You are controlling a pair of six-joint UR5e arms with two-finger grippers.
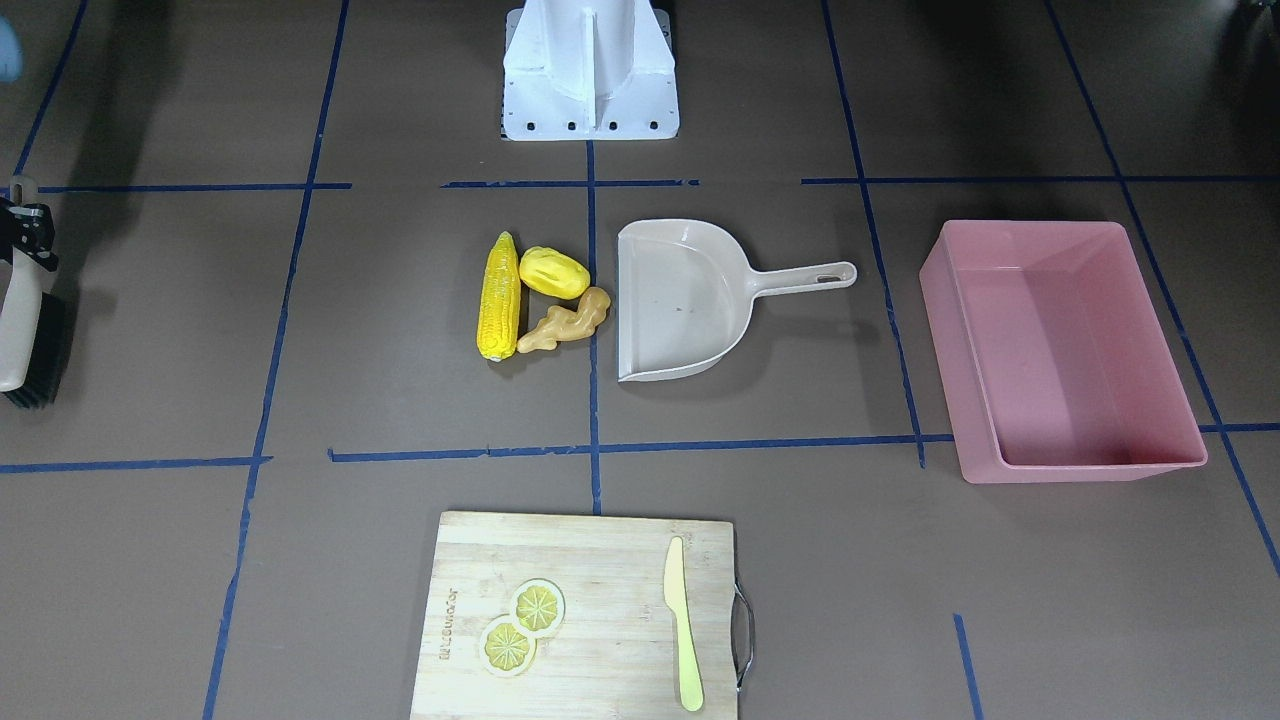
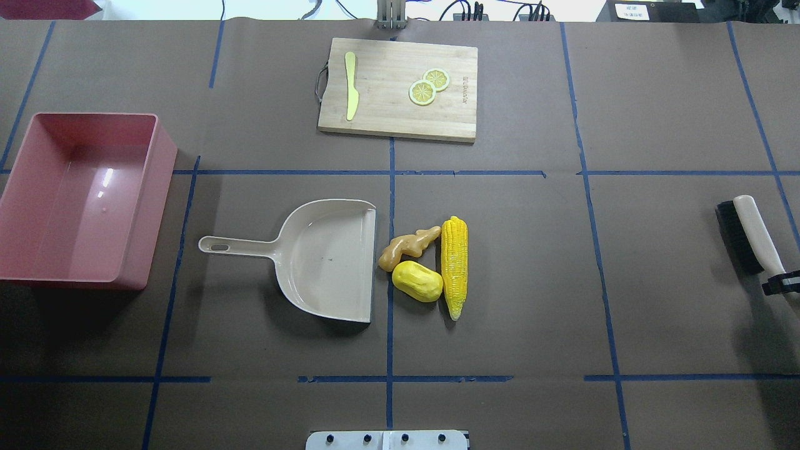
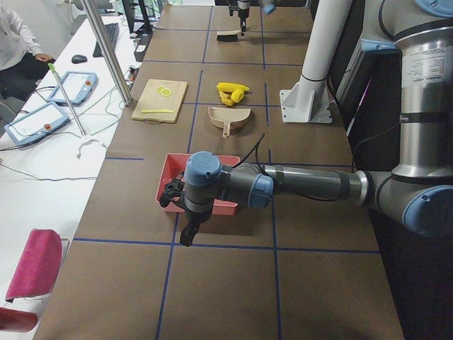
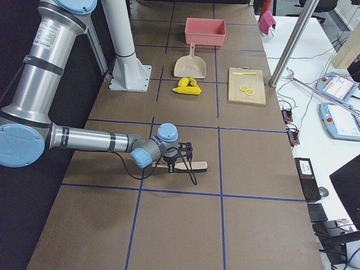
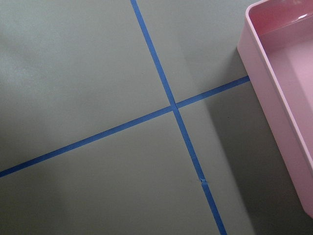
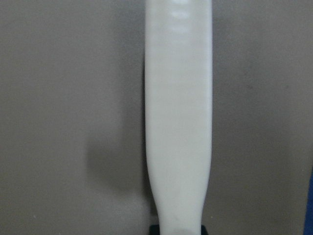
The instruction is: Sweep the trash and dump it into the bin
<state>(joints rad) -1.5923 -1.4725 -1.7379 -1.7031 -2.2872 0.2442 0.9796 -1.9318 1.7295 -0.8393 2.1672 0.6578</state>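
Right claw (image 2: pixel 781 282): clenched across the pale handle of a brush (image 2: pixel 750 231) at the right end of the surface (image 2: pixel 531 281). The black bristles are turned toward the middle, and in the wrist view the handle runs straight up from between the fingers. Left claw (image 3: pixel 168 194): seen only from the side, high over the left end of the surface and near the outer end of the bin (image 2: pixel 161 187). Whether it is released or clenched cannot be told. Its wrist camera looks down on a crossing of blue tape (image 5: pixel 173 107) and one corner of the bin. Bin: pink, sloped walls, upright at the left end, well apart from the toy foods. Dustpan (image 2: pixel 325 262): beige, flat near the centre, with its handle pointing at the bin and its open mouth facing right. Ginger (image 2: pixel 406 247): tan, just beside the dustpan's lip, its far tip touching the corn. Oval vegetable (image 2: pixel 417 281): yellow, lumpy, nearer the robot than the ginger, lying against the corn. Corn (image 2: pixel 454 265): yellow, lying parallel to the dustpan's lip on the side of the other two away from it. All three lie on the surface, outside both dustpan and bin. Board (image 2: pixel 387 106): wooden, at the far edge opposite the robot. It carries two overlapping lemon slices (image 2: pixel 422 92) and, apart from them, a pale green knife (image 2: pixel 352 87).
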